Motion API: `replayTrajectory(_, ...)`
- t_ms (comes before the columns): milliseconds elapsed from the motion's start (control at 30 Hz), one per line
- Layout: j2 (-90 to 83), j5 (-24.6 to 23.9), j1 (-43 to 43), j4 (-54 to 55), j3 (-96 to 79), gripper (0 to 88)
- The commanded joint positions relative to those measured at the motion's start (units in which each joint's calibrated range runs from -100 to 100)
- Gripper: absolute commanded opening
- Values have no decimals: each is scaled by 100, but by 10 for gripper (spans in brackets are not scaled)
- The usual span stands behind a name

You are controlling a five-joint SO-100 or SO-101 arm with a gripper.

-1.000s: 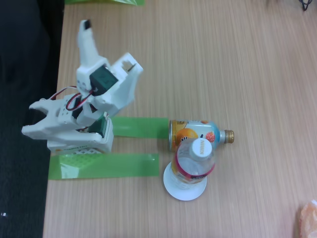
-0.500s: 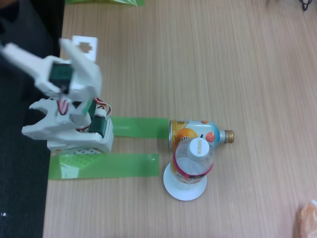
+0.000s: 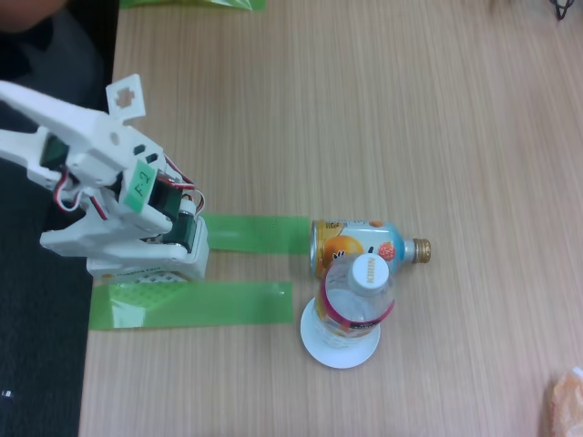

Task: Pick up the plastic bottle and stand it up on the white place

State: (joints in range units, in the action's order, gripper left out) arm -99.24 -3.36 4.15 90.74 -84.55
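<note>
- On the white place, a small round plate with a shallow rim, the plastic bottle stands upright, seen from nearly straight above in the fixed view.
- Its body is clear and slim, closed with a white screw cap that carries small dark lettering; a red band with yellow below it wraps the body, and the plate's rim shows past the bottle on the lower and left sides.
- Just above the bottle in the picture, a shorter can-bottle lies on its side, light blue with orange print and a gold cap pointing right; the standing bottle overlaps its lower edge in this view, and whether the two touch cannot be told.
- Under them runs a light wood-grain tabletop, with the grain going up and down the picture.
- Two strips of green tape lie flat on it: one strip reaches from the arm's base to the can-bottle's end, the other strip lies lower, its right end just beside the plate.
- At the tabletop's left edge sits the white robot arm, folded back over its base, with dark green motor housings, a green tag and red and black wires showing.
- Its fingers are spread apart.
- Beyond the left edge the surroundings are dark; a green patch shows at the top edge and a pale orange object at the lower right corner.
</note>
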Motion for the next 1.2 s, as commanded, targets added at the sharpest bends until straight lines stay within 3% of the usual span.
replayTrajectory(0,0,8,-22,411,-15,213)
replayTrajectory(267,0,24,8,857,-133,70)
replayTrajectory(600,0,29,30,857,-1482,71)
replayTrajectory(1167,0,29,37,857,-1482,71)
